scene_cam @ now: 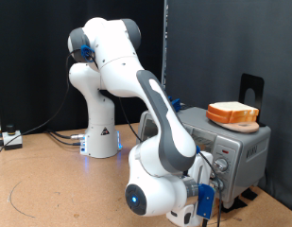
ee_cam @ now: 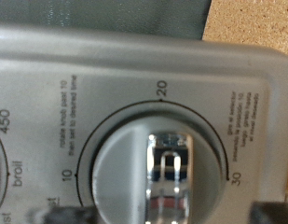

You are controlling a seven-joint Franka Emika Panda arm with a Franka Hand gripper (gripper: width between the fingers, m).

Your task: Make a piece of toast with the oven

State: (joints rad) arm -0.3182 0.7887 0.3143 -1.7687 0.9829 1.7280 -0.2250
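The piece of toast (scene_cam: 232, 113) lies on top of the silver oven (scene_cam: 242, 149) at the exterior view's right. My gripper (scene_cam: 208, 185) is right in front of the oven's knob panel, low down. In the wrist view the timer knob (ee_cam: 170, 173), with a chrome grip and a dial marked 10, 20 and 30, fills the picture. My gripper (ee_cam: 162, 213) is open. Its dark fingertips (ee_cam: 48, 215) show blurred at the picture's edge on either side of the knob, apart from it. The oven's door is partly hidden by my arm.
A black stand (scene_cam: 251, 87) rises behind the oven. Cables and a small box (scene_cam: 11, 140) lie on the wooden table (scene_cam: 60, 189) at the exterior view's left. A dark curtain (scene_cam: 221, 38) hangs behind.
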